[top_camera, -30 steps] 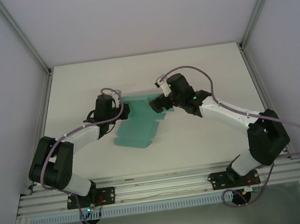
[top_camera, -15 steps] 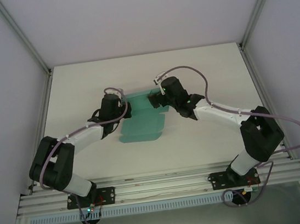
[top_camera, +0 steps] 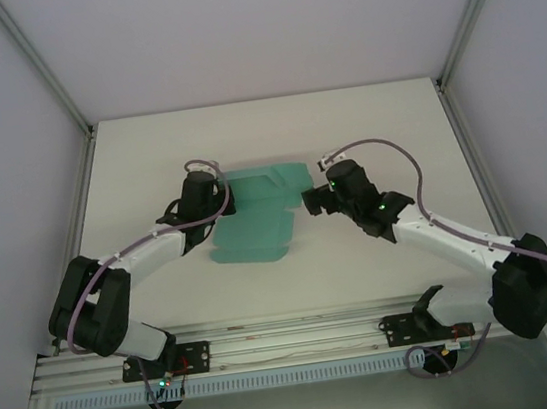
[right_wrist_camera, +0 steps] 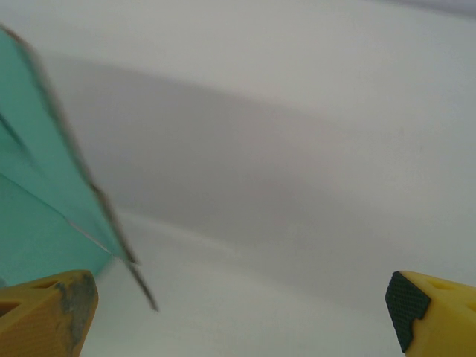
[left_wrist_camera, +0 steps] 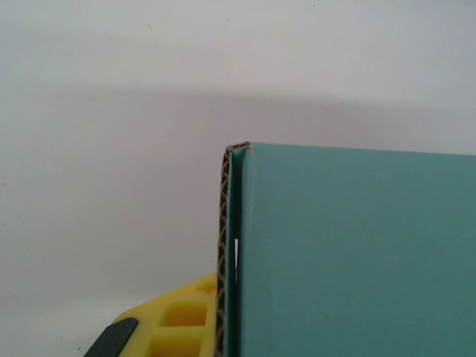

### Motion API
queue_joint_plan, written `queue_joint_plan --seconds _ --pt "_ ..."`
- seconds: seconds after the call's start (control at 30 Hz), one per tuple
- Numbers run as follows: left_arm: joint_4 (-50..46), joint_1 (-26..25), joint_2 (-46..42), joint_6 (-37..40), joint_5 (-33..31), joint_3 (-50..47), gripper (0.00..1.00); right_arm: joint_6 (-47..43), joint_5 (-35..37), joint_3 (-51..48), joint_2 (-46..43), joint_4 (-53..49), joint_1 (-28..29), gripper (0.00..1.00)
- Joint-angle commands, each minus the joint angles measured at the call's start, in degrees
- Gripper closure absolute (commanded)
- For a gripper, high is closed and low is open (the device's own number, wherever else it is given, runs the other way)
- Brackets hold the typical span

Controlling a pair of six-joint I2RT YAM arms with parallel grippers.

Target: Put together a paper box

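The left tool (top_camera: 219, 204) sits at the left edge of the box (top_camera: 256, 222) in the top view, touching it. The right tool (top_camera: 310, 201) hangs just beside the box's right edge, with a sliver of bare table (top_camera: 147, 161) between them. The box is a teal sheet, not yet folded up into a box, lying mid-table between the two arms. Its long axis runs from the far right toward the near left. From the right tool the box lies to the left, and its far flaps are the nearest part.

In the left wrist view, the box (left_wrist_camera: 349, 253) covers the right half, its corrugated edge standing upright. One yellow finger (left_wrist_camera: 178, 323) lies against that edge from the left, and the other is hidden behind the card. The visible finger stands well in from the side of the picture, so the left tool looks clamped on the box.

In the right wrist view, the right tool (right_wrist_camera: 242, 312) has its fingers far apart at the two lower corners, with only table (right_wrist_camera: 297, 186) and the tip of the card's edge between them. The box (right_wrist_camera: 37, 208) is blurred at the far left, above the left finger, its edge reaching in between the two.

The right tool looks free for the next fold. It would have to shift left to bring more of the card's edge between its fingers, while the left tool pins the other side.
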Motion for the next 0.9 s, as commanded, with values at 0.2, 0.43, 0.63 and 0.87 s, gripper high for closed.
queue_joint_plan --seconds 0.2,0.43,0.63,0.87 --pt "-1.6 0.8 -2.4 -0.8 1.3 1.4 1.00 4.1 -4.6 -1.7 5.1 3.4 -2.0 0.00" --pt "-1.8 0.8 -1.6 -0.7 1.6 1.5 1.00 3.0 -10.6 0.2 7.8 11.0 -2.0 0.00" --pt "-1.8 0.7 -0.8 -0.8 2.6 1.6 1.00 0.6 -11.8 4.2 12.0 9.9 -2.0 0.00" --pt "-0.6 0.7 0.7 -3.3 4.3 2.1 1.00 -0.7 -10.8 5.2 15.9 15.9 -0.7 0.00"
